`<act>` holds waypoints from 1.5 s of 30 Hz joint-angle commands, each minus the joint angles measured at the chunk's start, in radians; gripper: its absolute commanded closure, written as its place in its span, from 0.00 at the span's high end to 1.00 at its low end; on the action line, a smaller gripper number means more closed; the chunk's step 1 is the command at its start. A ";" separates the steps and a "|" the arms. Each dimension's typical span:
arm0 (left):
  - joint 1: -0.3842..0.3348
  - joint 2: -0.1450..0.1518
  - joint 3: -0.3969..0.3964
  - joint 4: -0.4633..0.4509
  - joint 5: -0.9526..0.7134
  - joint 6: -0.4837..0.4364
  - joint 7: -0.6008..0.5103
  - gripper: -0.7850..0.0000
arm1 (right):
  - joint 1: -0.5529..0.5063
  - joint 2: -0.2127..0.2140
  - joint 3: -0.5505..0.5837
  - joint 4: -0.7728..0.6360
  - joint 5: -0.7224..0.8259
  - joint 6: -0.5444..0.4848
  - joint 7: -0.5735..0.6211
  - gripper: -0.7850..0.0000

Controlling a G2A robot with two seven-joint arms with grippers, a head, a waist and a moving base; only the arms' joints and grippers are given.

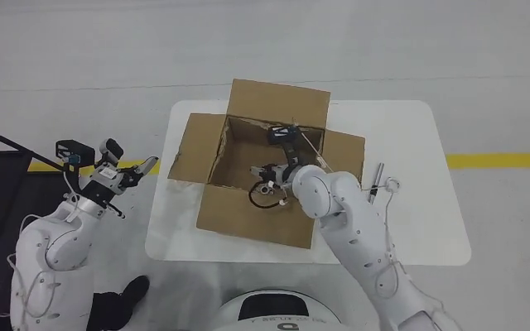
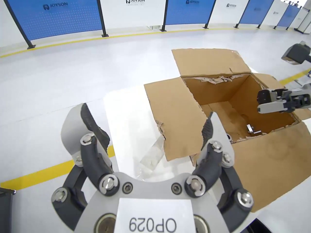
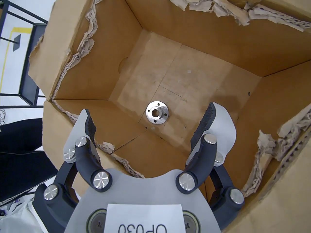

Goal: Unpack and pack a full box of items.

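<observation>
We see the cardboard box standing open on the white surface, a little toward 9 o'clock of its middle, with all four flaps folded outward and their fold lines torn ragged. The right gripper hangs over the box mouth, its fingers spread wide and holding nothing. Straight below them a round metal flange with a centre bore and small holes lies flat on the box floor, close to a corner.

The left gripper hovers off the surface's edge at 9 o'clock, fingers also wide and empty.

Each gripper carries a white printed label on its base plate. In the left wrist view we see logos on the blue and white fence panels behind.

That same view gives us what the right wrist view lacks: a small metal bracket on the box floor, and a clear plastic bag lying on the surface just beside the nearest flap.
</observation>
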 commanded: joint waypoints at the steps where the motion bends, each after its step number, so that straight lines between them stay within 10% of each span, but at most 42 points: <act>1: 0.000 0.000 0.000 0.000 0.000 0.001 0.000 1.00 | 0.034 -0.007 -0.026 0.036 -0.012 0.045 0.040 1.00; 11: -0.040 0.003 0.040 0.015 -0.011 0.010 -0.008 1.00 | 0.130 -0.041 -0.149 0.171 -0.075 0.201 0.170 1.00; 34: -0.136 0.010 0.104 0.071 -0.106 0.054 -0.088 1.00 | 0.294 -0.143 -0.082 0.547 0.004 0.148 0.223 1.00; 37: -0.136 0.010 0.104 0.071 -0.106 0.054 -0.088 1.00 | 0.345 -0.169 -0.110 0.640 0.012 0.129 0.242 0.48; 45: -0.136 0.010 0.104 0.071 -0.106 0.054 -0.088 1.00 | 0.459 -0.245 -0.193 0.874 0.057 0.074 0.297 0.36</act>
